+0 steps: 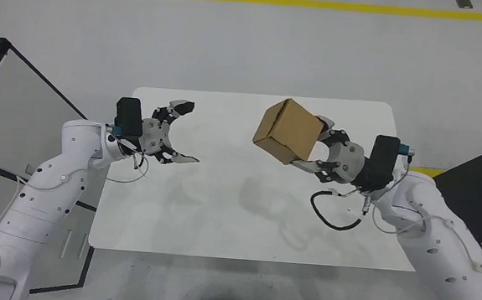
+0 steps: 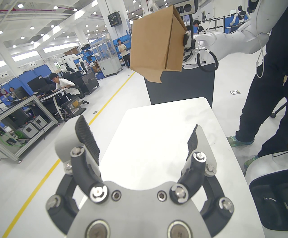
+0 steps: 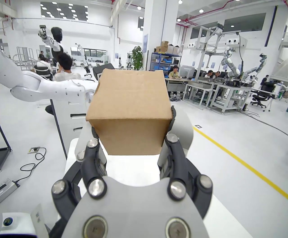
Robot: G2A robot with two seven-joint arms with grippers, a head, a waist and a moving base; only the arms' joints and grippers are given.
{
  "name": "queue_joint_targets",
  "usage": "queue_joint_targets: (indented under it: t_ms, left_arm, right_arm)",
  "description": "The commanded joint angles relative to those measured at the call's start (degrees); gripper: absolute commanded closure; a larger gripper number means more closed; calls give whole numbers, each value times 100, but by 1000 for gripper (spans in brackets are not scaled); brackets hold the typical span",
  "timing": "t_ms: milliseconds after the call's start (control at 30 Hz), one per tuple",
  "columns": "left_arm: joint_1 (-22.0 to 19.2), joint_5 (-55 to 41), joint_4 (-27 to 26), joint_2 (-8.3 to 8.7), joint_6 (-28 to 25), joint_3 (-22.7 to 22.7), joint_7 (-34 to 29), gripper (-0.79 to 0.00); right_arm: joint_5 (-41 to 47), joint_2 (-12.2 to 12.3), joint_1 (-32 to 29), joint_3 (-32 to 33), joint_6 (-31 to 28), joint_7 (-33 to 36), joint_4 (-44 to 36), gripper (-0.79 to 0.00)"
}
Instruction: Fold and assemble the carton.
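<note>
desk (image 1: 219, 224): white, rounded corners; both arms work over it, one from each side.
carton (image 1: 288, 130): brown, squared up into a box shape and held clear above the right half of the desk, not resting on it. Tilted, one corner lowest.
right pincer (image 1: 313, 144): clamped on the carton, one finger on each of two opposite side walls near the end facing that wrist. The right wrist view has the carton (image 3: 129, 112) squeezed between the fingers (image 3: 172, 117), with its far end pointing away.
left pincer (image 1: 190, 133): spread wide, holding nothing, hovering over the left half of the desk.
flap (image 2: 154, 76): one loose flap hangs off the carton's lower edge in the left wrist view, not tucked in.
key relation: the carton (image 2: 155, 45) lies straight ahead of the left pincer (image 2: 138, 126), higher than it and well apart across the desk. The broad face and loose flap face the left side.
nearer arm: right already has it; left is the free one.
judgement: the box body looks formed and the flap closure seems left. The left pincer would probably need to cross the gap and rise to reach the flap.
</note>
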Motion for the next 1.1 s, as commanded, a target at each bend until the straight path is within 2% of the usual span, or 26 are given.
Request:
queue_joint_targets:
  t_ms: [0, 233, 367, 533, 800, 1067]
  left_arm:
    - [0, 0, 0, 0, 0, 0, 0, -785]
    - [0, 0, 0, 0, 0, 0, 0, -785]
    - [23, -8, -93, 17, 123, -123, -400, -785]
    - [59, -31, -75, 143, 0, -538, -677, -785]
    - [174, 48, -525, 488, 0, -954, -1262, -785]
    - [174, 48, -525, 488, 0, -954, -1262, -785]
  right_arm:
    - [-7, -15, -29, -2, 3, -89, 44, 0]
    - [-7, -15, -29, -2, 3, -89, 44, 0]
    - [-7, -19, -37, 0, 51, -66, 45, 0]
    - [-17, -32, -85, 99, 52, 96, 205, 0]
    - [-123, -15, -143, 349, -203, 474, 425, 0]
    - [-156, -15, -136, 361, -258, 490, 472, 0]
